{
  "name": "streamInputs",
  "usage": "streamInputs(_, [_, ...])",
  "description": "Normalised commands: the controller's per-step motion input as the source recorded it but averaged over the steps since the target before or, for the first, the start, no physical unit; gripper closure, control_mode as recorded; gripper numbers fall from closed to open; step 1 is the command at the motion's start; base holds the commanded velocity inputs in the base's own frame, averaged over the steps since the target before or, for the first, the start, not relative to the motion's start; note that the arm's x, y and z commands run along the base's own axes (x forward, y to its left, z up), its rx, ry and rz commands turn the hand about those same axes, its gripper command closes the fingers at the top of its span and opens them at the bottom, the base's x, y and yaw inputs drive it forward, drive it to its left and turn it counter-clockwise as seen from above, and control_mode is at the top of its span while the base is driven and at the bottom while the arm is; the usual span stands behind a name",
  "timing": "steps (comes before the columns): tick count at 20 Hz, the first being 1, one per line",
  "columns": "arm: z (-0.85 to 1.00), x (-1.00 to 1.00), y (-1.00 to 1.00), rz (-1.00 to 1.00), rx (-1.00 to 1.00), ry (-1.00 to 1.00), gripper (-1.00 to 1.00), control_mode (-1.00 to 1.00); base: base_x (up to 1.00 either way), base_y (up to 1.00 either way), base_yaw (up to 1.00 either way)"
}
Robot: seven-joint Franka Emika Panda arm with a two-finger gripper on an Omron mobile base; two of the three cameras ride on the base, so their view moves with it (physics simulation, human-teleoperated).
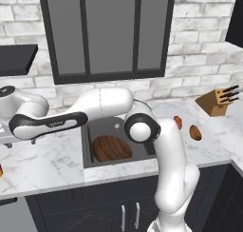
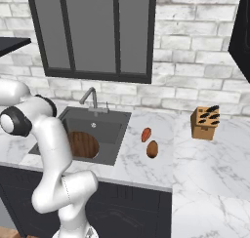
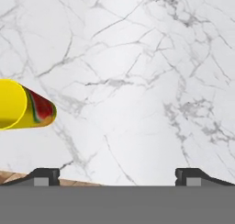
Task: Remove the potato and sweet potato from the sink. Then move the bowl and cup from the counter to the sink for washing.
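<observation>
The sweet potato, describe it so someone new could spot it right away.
Start at the sink set in the white marble counter. To its right two small lumps lie close together. The sweet potato is the brighter reddish-orange one nearer the wall; the duller brown potato lies in front.

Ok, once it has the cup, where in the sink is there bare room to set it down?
The bowl fills the sink's left part. Bare basin floor remains on the right side, beside the bowl. The potato and sweet potato crowd the counter right of the sink.
</observation>
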Motion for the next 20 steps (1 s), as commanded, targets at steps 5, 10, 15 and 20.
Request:
streamInputs(5, [-0.05, 0.00, 0.08, 0.00, 0.00, 0.00, -1.00, -1.00, 0.00, 0.00, 0.00])
streamInputs(10, [-0.06, 0.00, 0.16, 0.00, 0.00, 0.00, -1.00, -1.00, 0.00, 0.00, 0.00])
streamInputs(15, [-0.07, 0.01, 0.18, 0.00, 0.00, 0.00, -1.00, -1.00, 0.00, 0.00, 0.00])
streamInputs(20, [-0.04, 0.09, 0.18, 0.00, 0.00, 0.00, -1.00, -1.00, 0.00, 0.00, 0.00])
